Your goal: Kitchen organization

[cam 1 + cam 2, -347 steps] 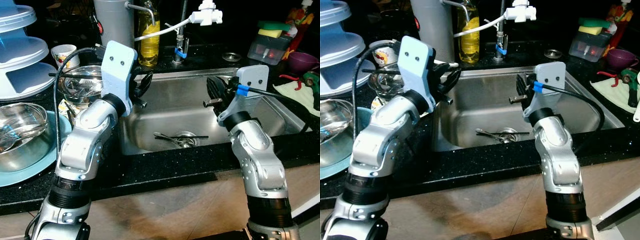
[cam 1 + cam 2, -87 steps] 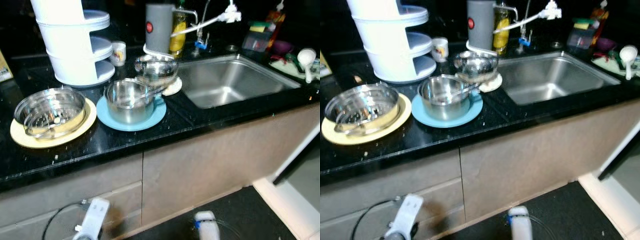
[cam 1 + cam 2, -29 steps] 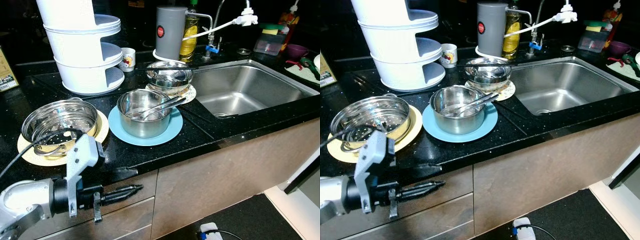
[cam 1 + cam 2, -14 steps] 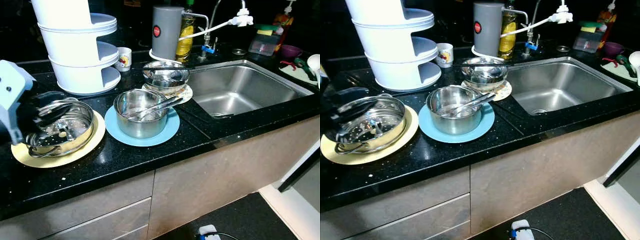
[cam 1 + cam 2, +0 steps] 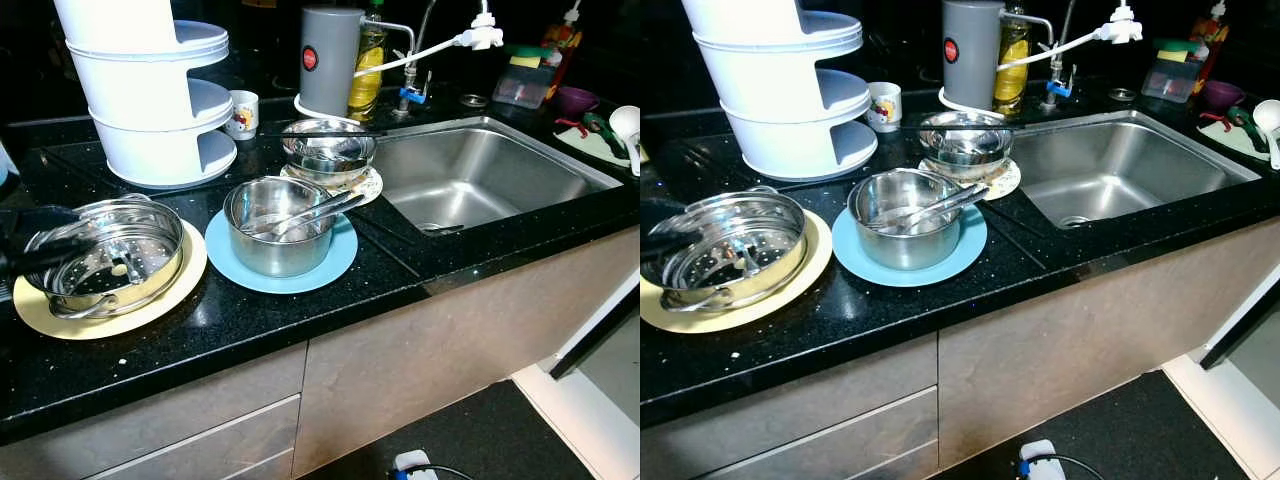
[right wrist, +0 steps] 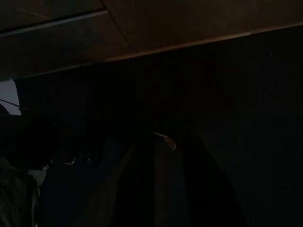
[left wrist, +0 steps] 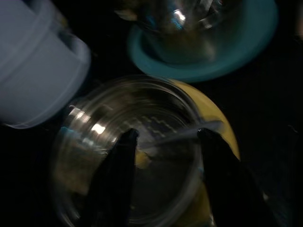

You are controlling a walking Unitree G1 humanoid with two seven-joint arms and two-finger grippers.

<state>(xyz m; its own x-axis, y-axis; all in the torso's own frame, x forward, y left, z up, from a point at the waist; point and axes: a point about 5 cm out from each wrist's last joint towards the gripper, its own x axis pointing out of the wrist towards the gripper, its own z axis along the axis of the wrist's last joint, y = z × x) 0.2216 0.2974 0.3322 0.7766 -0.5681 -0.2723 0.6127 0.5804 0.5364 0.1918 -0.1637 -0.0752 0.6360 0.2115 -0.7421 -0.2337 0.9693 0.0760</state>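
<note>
Three steel bowls sit on plates; left tool spread above one.

I see a grey canister with a red badge at the back of the black bench. A yellow bottle stands just beside it. A white hose fitting hangs above the tap. Far right: a clear sponge box and a purple bowl. Below the bench: brown cabinet fronts and a dark floor with a white plug.

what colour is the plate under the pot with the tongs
Light blue plate, clearest in the left eye view.
</note>
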